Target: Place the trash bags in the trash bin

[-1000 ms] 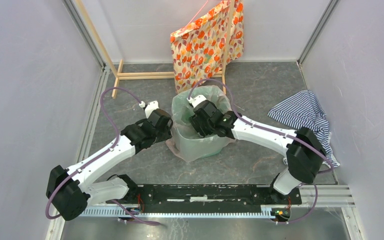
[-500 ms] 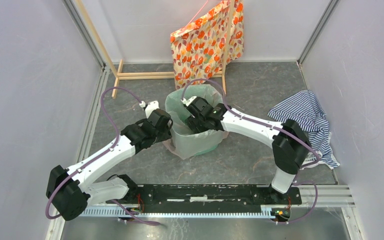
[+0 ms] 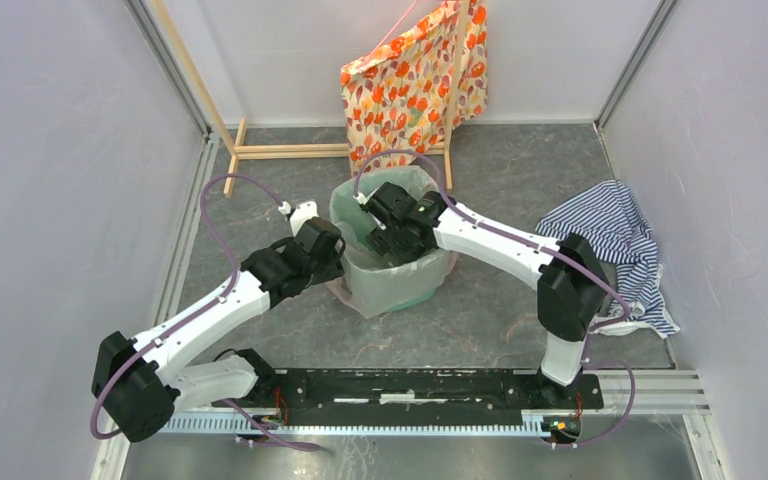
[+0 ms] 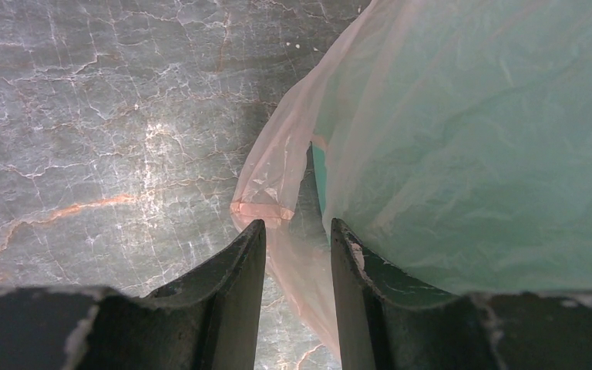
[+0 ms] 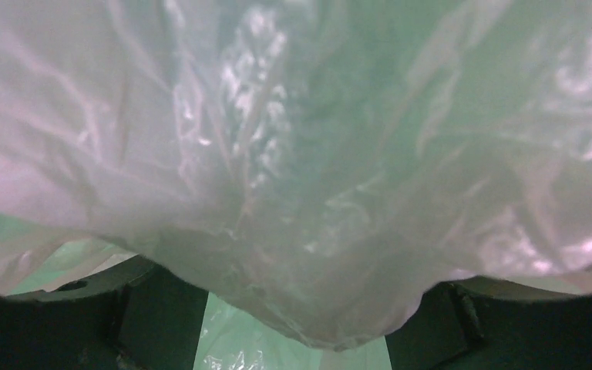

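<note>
Right claw (image 3: pixel 378 240) inside trash bin (image 3: pixel 405 285), floral cloth (image 3: pixel 410 85) behind, striped cloth (image 3: pixel 605 225) aside

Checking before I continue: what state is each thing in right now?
Mint-green plastic trash bin: upright, lined.
Translucent plastic trash bag: draped over the bin's rim.
Left end effector: narrowly open, bag film between jaws.
Right end effector: open, inside bin.
Orange floral cloth: hanging upright.
Blue-striped cloth: crumpled.

One trash bin (image 3: pixel 405 292), one trash bag (image 3: pixel 346 214), one floral cloth (image 3: pixel 410 85), one striped cloth (image 3: pixel 610 225), one wooden frame (image 3: pixel 290 152).
</note>
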`<state>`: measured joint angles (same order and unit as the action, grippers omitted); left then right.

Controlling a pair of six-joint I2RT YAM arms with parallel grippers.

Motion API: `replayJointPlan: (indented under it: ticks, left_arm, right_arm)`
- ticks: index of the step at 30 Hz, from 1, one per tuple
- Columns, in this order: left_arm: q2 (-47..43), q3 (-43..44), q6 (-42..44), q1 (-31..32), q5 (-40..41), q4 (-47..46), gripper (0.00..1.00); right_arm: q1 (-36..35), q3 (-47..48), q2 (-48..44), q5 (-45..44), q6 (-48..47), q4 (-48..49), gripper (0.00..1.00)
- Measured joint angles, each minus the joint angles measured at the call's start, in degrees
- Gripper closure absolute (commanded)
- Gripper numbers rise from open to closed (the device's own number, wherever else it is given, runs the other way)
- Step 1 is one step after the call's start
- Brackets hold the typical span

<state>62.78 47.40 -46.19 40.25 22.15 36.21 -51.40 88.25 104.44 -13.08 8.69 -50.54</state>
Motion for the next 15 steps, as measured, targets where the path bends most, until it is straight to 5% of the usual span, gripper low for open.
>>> replayJointPlan:
  ticks: [15]
  left_arm:
    - [-0.8,-0.4,0.0,0.0,-0.2,-0.1,0.57]
  right_arm:
    - [1.0,-8.4,2.8,1.3,-5.5,10.8,0.25]
